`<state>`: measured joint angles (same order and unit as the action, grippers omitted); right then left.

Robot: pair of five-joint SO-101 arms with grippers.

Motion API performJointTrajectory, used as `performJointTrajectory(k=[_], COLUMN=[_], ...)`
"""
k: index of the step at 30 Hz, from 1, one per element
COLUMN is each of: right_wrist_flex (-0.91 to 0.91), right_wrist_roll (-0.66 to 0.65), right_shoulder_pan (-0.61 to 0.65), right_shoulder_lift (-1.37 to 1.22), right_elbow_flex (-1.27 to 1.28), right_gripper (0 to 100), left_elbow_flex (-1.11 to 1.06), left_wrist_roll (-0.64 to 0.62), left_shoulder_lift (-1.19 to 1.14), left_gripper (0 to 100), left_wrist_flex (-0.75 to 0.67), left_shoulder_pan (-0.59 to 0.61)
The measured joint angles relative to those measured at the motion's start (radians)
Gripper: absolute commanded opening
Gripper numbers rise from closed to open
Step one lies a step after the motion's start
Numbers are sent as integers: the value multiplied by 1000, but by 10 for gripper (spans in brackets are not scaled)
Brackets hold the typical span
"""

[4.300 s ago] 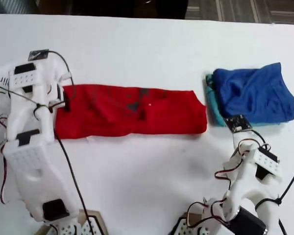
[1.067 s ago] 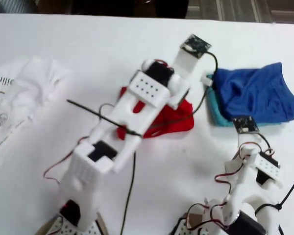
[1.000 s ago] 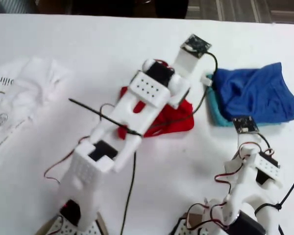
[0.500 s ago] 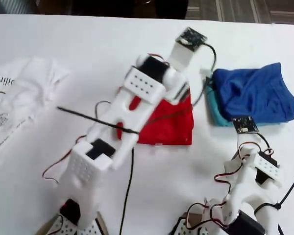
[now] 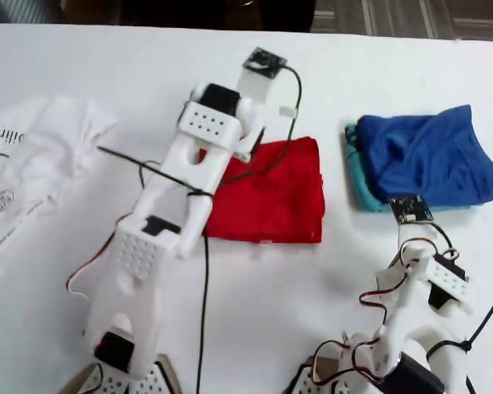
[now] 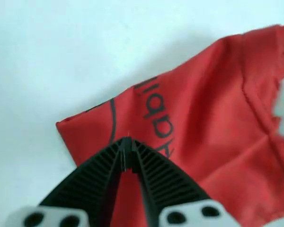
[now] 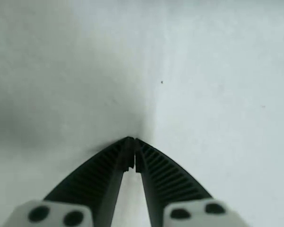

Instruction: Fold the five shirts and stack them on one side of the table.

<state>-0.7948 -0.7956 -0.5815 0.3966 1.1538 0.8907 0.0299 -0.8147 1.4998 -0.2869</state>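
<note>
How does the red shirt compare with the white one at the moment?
The red shirt lies folded flat, a neat block mid-table. The white shirt is a crumpled heap at the table's left edge. The left gripper hangs shut over the red shirt, while no gripper is over the white shirt. Both rest directly on the table, apart from the blue shirt's stack.

Matt red cloth shirt [image 5: 271, 193], ribbed plastic gripper [image 6: 128, 151]

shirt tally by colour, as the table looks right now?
red shirt: 1
blue shirt: 1
teal shirt: 1, under the blue one
white heap: 1 pile, can't tell how many shirts are in it
Total: 4 separate items
</note>
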Motion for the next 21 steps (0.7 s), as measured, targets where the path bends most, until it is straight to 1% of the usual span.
performJointTrajectory(k=[4,11,21], right_wrist_flex=[0,0,0], right_wrist_roll=[0,0,0], right_shoulder_pan=[0,0,0], right_shoulder_lift=[0,0,0], right_elbow_flex=[0,0,0], right_gripper=[21,21,21], left_elbow_flex=[0,-6,97], left_wrist_roll=[3,2,2], left_shoulder_lift=[-44,-155,-192], left_gripper=[28,28,27], left_wrist_flex=[-51,-84,-83], left_shoulder_pan=[31,137,169])
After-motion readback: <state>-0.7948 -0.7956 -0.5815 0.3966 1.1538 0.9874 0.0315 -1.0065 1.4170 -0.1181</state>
